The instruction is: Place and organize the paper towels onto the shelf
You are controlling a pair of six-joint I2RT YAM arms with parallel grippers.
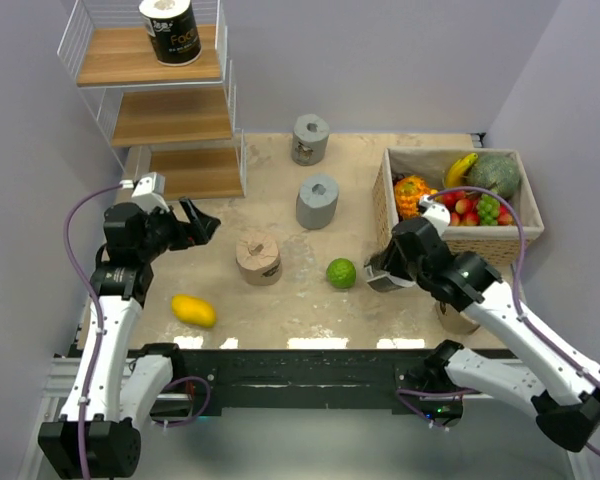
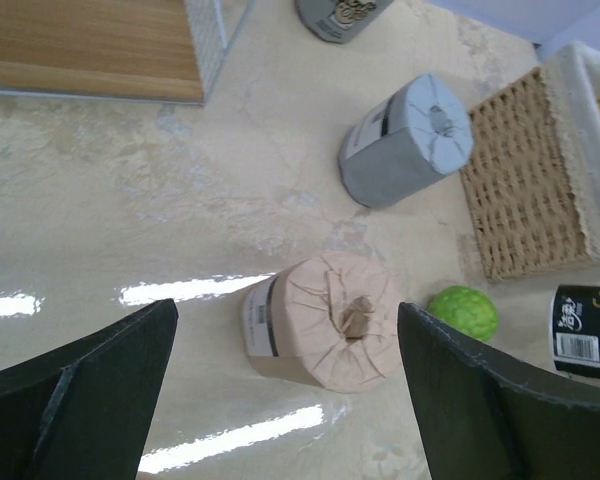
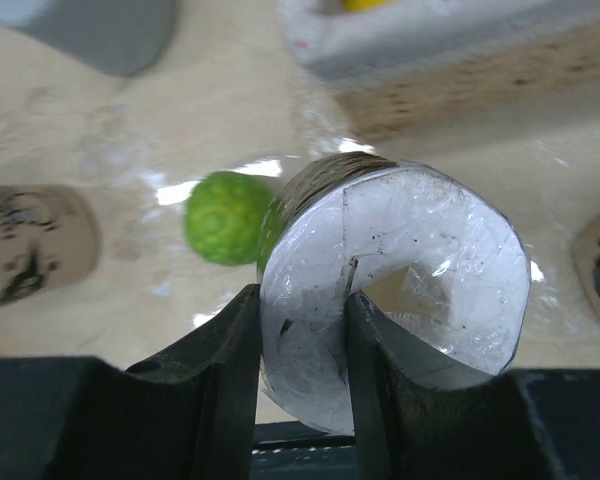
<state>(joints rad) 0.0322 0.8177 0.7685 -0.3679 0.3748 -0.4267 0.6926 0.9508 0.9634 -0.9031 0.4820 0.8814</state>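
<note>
paper towels, six: one black roll (image 1: 170, 30) on the top board of the shelf (image 1: 115, 60); second black roll (image 3: 450, 230) pinched by its wall in the right gripper (image 3: 298, 350); two grey rolls (image 1: 310, 138) (image 1: 318, 200) and two tan rolls (image 2: 320, 320) (image 1: 455, 320) on the table (image 1: 280, 315), unshelved; left gripper (image 1: 198, 222) spread wide to the left of one tan.

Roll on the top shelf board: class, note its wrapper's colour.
The roll is black with a white top end, best seen in the top external view.

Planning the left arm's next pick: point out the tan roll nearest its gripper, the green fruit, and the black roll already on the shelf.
tan roll (image 2: 325, 320), left wrist view, wrapped end face.
green fruit (image 1: 341, 272), top external view, middle of its skin.
black roll (image 1: 173, 40), top external view, its black side.
</note>
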